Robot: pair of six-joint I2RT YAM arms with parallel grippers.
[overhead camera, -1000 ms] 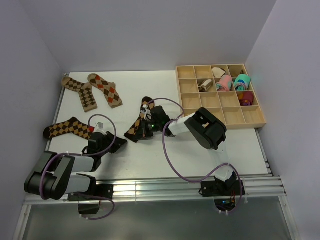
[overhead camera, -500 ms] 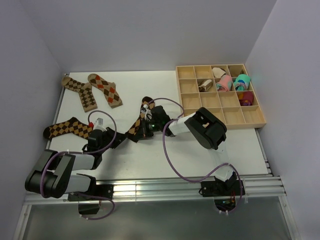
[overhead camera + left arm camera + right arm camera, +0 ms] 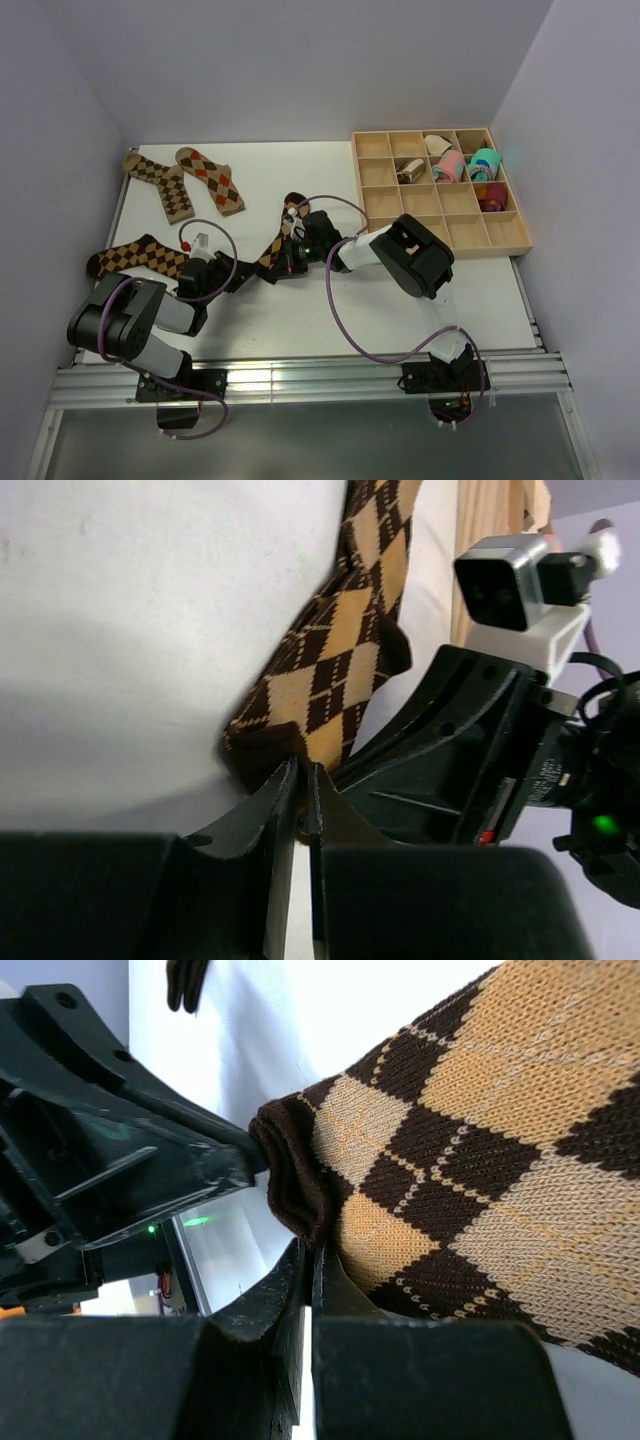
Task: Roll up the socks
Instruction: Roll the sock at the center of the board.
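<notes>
Left claw (image 3: 297,776) lies low on the desk (image 3: 268,322), its jaws closed to a thin slit on the dark brown cuff of an argyle sock (image 3: 345,665). A sliver of cuff shows between its fingers (image 3: 262,815). Right claw (image 3: 306,1250) meets it from the right, jaws likewise all but together, pinching the folded edge of the same cuff. The two claws are nearly tip to tip. The sock lies flat near the middle of the desk, cuff at its near end, foot running far and slightly right. Three more socks (image 3: 210,180) lie flat at the left, apart from both claws. At the far right stands a wooden tray (image 3: 521,238) holding rolled bundles (image 3: 447,165).
</notes>
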